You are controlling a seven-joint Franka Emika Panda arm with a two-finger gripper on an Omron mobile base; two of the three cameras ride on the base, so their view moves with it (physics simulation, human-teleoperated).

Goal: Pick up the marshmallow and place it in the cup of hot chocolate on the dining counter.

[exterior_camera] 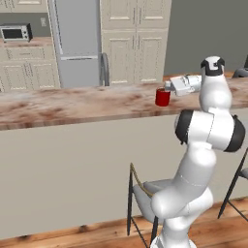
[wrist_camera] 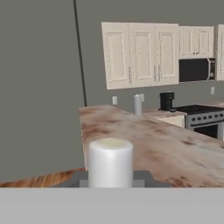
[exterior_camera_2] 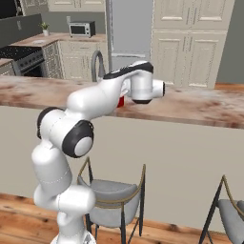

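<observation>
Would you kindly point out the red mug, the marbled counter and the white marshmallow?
small red cylindrical mug (exterior_camera: 162, 98): left base view, outer wall.
brown-and-cream marbled counter (exterior_camera: 72, 104): left base view, bare top.
white blocky marshmallow (wrist_camera: 110, 162): hand view, front face.

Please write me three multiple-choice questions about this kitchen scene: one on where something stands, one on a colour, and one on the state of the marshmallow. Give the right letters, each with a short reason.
1. Where does the cup of hot chocolate stand?
A) on the dining counter
B) in a sink
C) on a shelf

2. What colour is the cup's outside?
A) blue
B) red
C) green

3. Where is the marshmallow?
A) inside the cup
B) lying on a tray
C) gripped in the claw

Answers:
1 A: the left base view shows it on the marbled top.
2 B: its wall is bright red.
3 C: the hand view shows the white piece clamped between the two tips.
</observation>
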